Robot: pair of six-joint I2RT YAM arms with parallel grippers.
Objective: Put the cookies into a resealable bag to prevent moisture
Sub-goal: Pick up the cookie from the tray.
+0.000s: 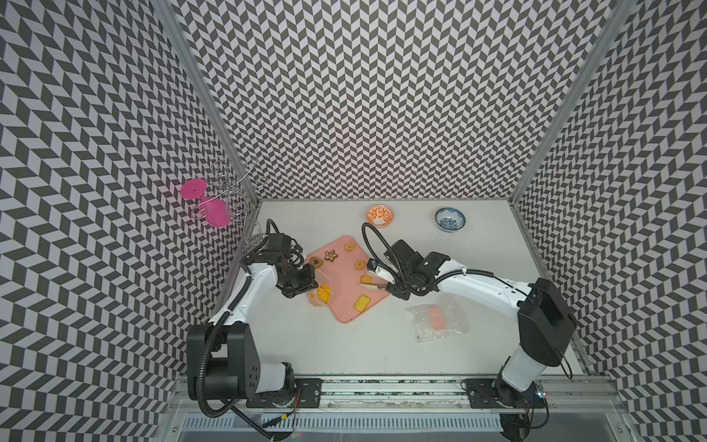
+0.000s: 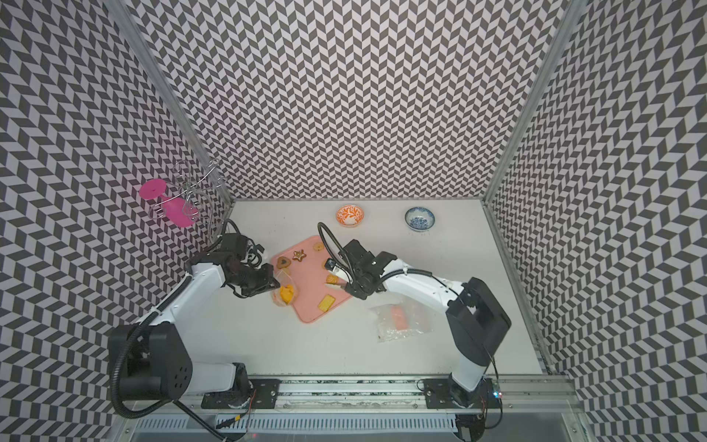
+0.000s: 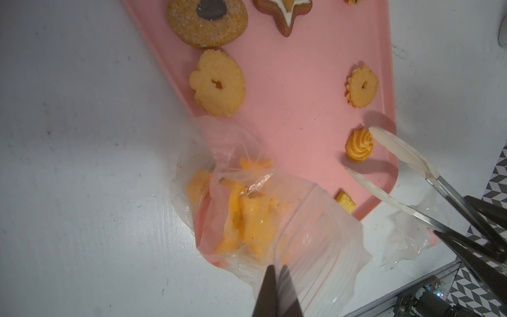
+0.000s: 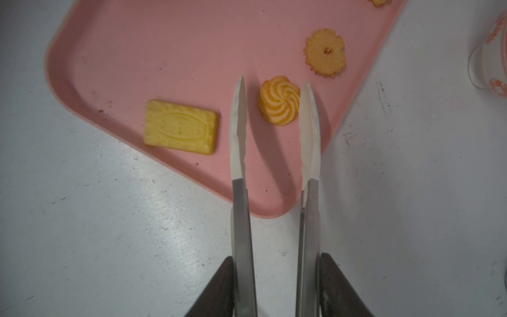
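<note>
counter [image 1: 344, 344]: pink tray [image 1: 342, 291] mid, nearer left edge | spare bag [image 1: 438, 317] toward right edge | orange bowl [image 1: 379, 215], blue bowl [image 1: 450, 219] along far edge | left pincer [image 3: 277, 291] clenched on resealable bag [image 3: 315, 233], cookies [image 3: 247, 219] inside, over tray's left rim | right pincer [image 4: 277, 274] grasping tongs [image 4: 238, 137], tips straddling swirl cookie [image 4: 278, 101], seemingly not touching; rectangular cracker [image 4: 181, 126] just beside

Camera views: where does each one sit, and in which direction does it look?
Both top views: high above, looking down at the table; both arms show whole, left tool and right tool.
Left wrist: on the left arm, facing the bag and pink tray; its shut tool shows.
Right wrist: on the right arm, facing the tongs straddling the swirl cookie; its tool shows.
Shared: both wrist views show tongs, swirl cookie and pink tray.
</note>
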